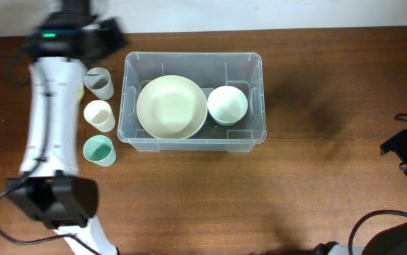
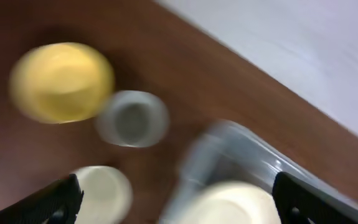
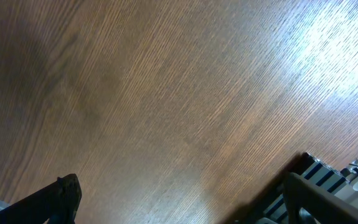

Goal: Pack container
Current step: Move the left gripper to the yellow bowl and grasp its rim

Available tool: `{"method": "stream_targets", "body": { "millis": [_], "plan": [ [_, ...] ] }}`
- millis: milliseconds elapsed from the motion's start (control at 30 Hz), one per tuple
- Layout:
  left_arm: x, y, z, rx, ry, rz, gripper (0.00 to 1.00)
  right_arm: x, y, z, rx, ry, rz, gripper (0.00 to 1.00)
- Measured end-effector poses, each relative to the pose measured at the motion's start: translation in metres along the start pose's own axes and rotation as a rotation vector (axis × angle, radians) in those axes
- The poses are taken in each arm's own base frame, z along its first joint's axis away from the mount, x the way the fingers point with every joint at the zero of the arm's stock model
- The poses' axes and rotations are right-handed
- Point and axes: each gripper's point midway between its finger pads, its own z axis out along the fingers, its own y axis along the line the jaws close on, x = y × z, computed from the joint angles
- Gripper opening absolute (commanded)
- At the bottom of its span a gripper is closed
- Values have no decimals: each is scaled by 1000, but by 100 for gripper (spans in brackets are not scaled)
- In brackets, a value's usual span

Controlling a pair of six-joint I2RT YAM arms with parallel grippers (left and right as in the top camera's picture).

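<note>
The container (image 1: pixel 189 56), a large clear tub, stands mid-table. Inside lie a wide cream bowl (image 1: pixel 171 106) and a small pale green bowl (image 1: pixel 227 105). My left gripper (image 1: pixel 107 39) hovers blurred over the table's far left corner, beside the tub. In the blurred left wrist view it (image 2: pixel 179 208) is open and holds nothing, above the tub's corner (image 2: pixel 241 146), the cream bowl (image 2: pixel 235 205) and a cream cup (image 2: pixel 104 193). My right gripper (image 1: pixel 405 145) sits at the far right edge; it (image 3: pixel 185 211) is open over bare wood.
Left of the tub stand a grey cup (image 1: pixel 99 83), a cream cup (image 1: pixel 99 115) and a green cup (image 1: pixel 99 150) in a column. A yellow cup (image 2: pixel 61 82) shows beyond the grey cup (image 2: pixel 132 118) in the left wrist view. The white left arm (image 1: pixel 47 120) runs beside them.
</note>
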Motion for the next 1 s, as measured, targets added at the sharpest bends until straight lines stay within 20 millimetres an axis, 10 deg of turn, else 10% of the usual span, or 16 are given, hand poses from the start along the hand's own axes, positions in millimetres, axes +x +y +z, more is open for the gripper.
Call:
{"method": "stream_targets", "body": {
  "millis": [167,333,667,1000],
  "plan": [
    [-30,106,9,-148,3,-238,99,0,0,0,0,0,0,99],
    [-21,167,42,-254,85,-394,99,0,0,0,0,0,0,99],
    [39,209,142,-376,310,-498,100,0,0,0,0,0,0,99],
    [69,220,175,-423,392,-527,99,0,0,0,0,0,-1,99]
  ]
}}
